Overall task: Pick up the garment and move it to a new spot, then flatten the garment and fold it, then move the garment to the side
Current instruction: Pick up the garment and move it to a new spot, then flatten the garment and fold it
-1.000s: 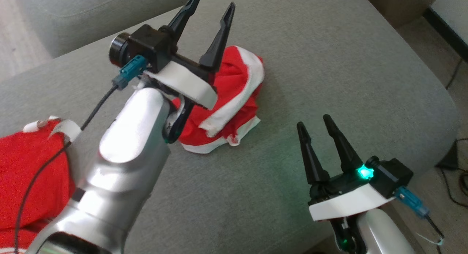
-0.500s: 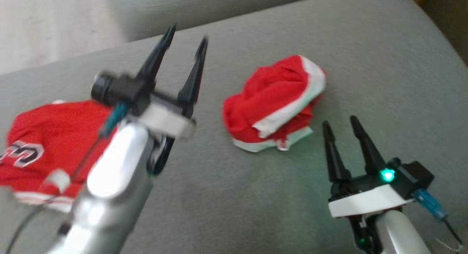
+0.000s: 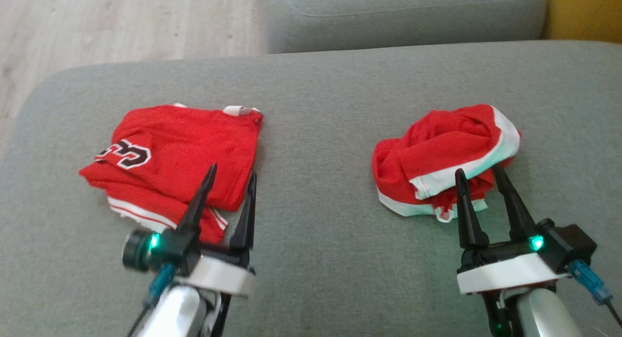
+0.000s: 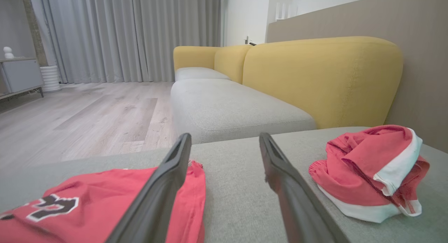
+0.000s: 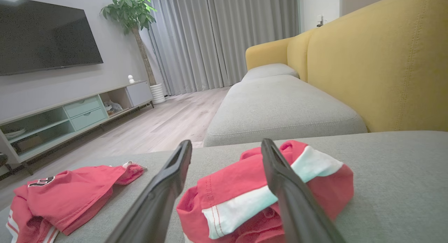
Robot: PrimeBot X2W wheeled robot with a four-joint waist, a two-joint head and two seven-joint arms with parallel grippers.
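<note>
1. Crumpled garment (image 3: 440, 157): a red heap with white trim, at 3 o'clock on the grey seat cushion (image 3: 316, 94). It is bunched and not flattened, so I judge it the piece left to work.
2. Folded jersey (image 3: 180, 155): red with lettering, at 9 o'clock on the same cushion and well apart from the heap. It lies roughly flat and doubled over. It looks parked at the side so the middle of the cushion is free.
3. Right gripper (image 3: 477, 170): at 5 o'clock in the head view, jaws apart, nothing between them. The fingertips point to 12 o'clock and overlap the heap's near edge. I cannot tell whether they touch it or hang above it. In the right wrist view the heap sits right between and past the fingers, so it looks lined up for a pinch.
4. Left gripper (image 3: 232, 171): at 7 o'clock, jaws apart and empty. The tips sit over the jersey's near right corner; contact is unclear.
5. Stage, as a guess: the pick-up of the heap is not yet done.
6. Risk: the heap is layered, so a shallow pinch may catch only the white hem and drag the rest.
</note>
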